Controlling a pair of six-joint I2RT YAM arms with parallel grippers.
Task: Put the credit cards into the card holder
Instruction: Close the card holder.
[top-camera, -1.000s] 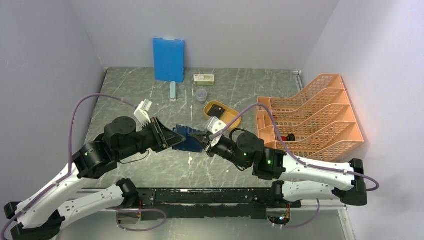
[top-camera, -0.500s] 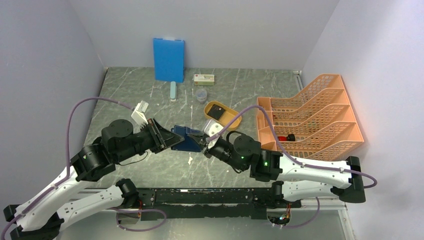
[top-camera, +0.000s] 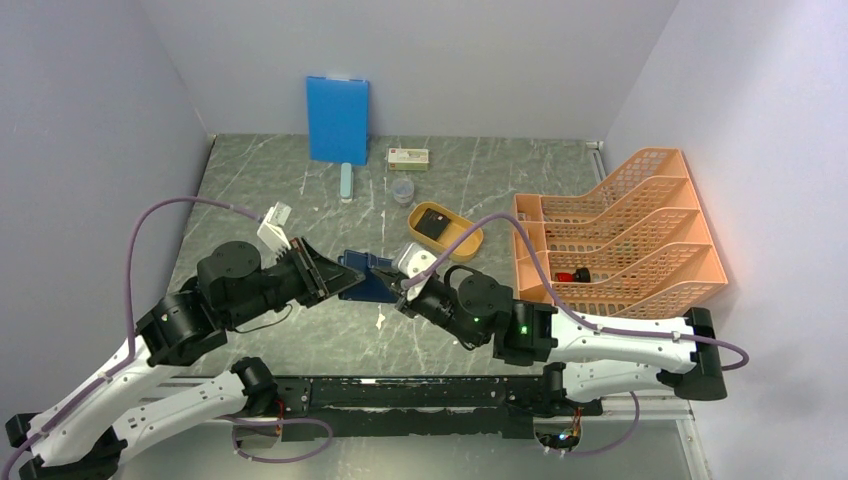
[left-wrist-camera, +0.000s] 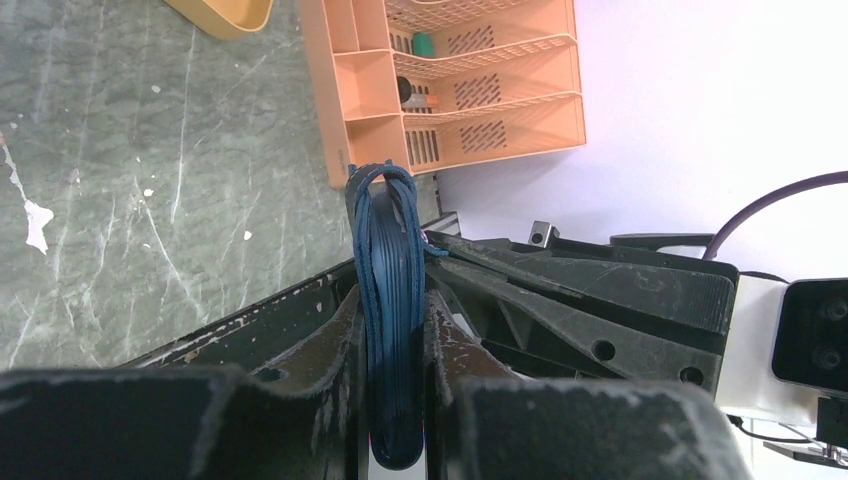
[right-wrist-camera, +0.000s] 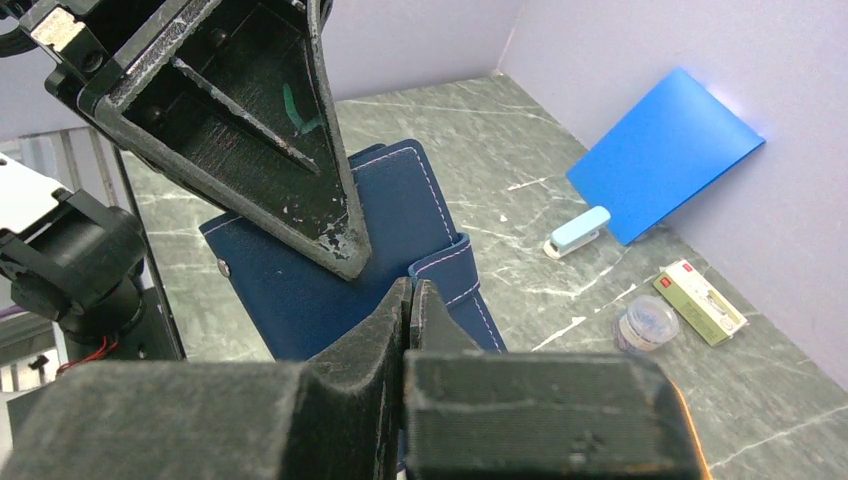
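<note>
The left gripper (top-camera: 345, 278) has its two fingers (left-wrist-camera: 335, 345) pressed narrow on the card holder (right-wrist-camera: 400, 205), one finger on each flat side. The card holder is dark blue with light stitching and it is folded shut. From the left wrist view I see only its thin edge, standing up between the black fingers. It is held up off the gray stone table (top-camera: 300, 190), about in the middle, between the two arms. The right gripper (right-wrist-camera: 412, 290) has its fingers squeezed all the way together, with nothing between them. Its tip points right at the side of the card holder, just beside the little clasp tab (right-wrist-camera: 452, 262). I cannot tell if it touches. Behind the right arm lies a yellow-orange oval tray (top-camera: 468, 240) with a dark flat thing (top-camera: 432, 222) in it. On the right side of the table stands a big orange rack (top-camera: 640, 230) with slanted shelves. At the back, a bright blue board (top-camera: 337, 118) leans against the wall. Near the board lie a light blue stapler (top-camera: 346, 182), a small box (top-camera: 408, 157) and a little clear tub (top-camera: 402, 190). These are all well apart from the card holder.
</note>
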